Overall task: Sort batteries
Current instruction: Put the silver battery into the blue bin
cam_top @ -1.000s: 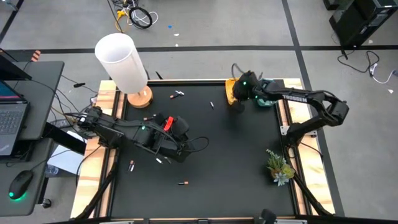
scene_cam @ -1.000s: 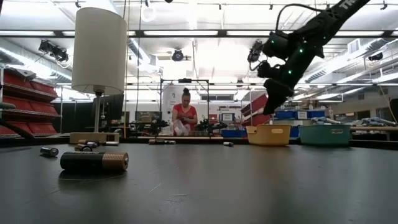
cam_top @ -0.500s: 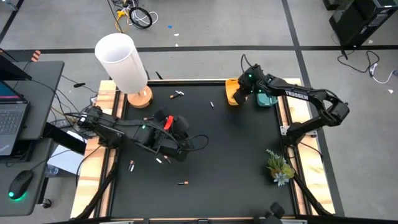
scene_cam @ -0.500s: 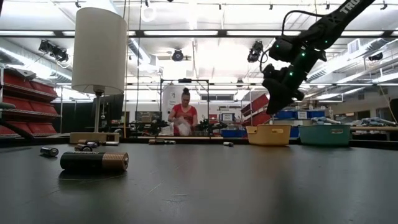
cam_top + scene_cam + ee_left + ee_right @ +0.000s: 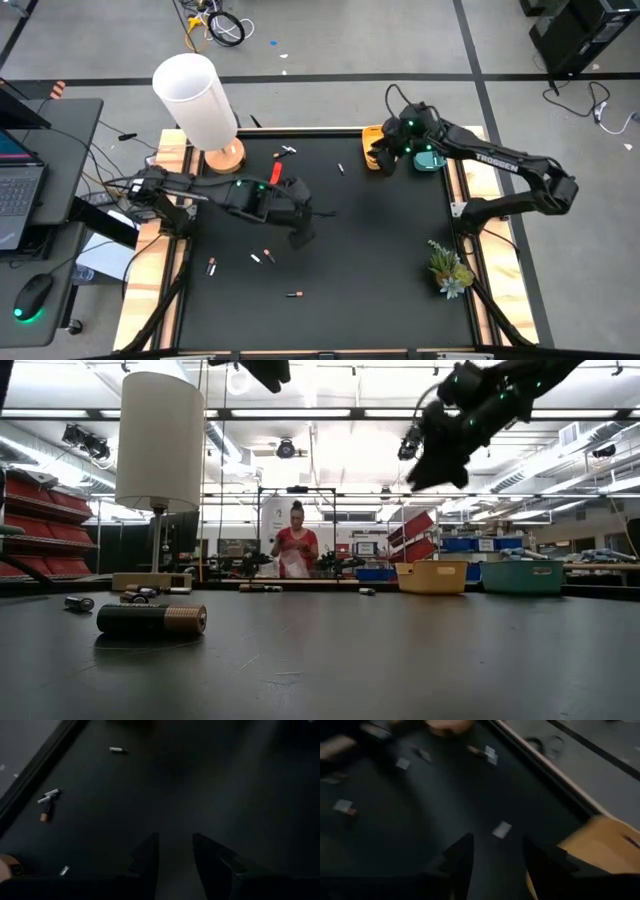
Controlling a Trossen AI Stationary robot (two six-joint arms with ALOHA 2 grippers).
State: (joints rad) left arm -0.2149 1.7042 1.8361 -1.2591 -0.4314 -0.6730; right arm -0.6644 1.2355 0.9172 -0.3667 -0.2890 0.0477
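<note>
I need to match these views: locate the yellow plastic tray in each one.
High view: yellow plastic tray at the table's far edge, beside the teal tray.
Low view: right of centre, left of the teal tray, the shared landmark.
Left wrist view: not in it.
Right wrist view: lower right.

Yellow tray (image 5: 374,148), teal tray (image 5: 428,158)

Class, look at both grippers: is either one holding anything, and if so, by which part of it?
Nothing is held. The left gripper hangs above the mat's middle, fingers apart and bare. The right gripper, by the yellow tray, is open and empty too.
</note>
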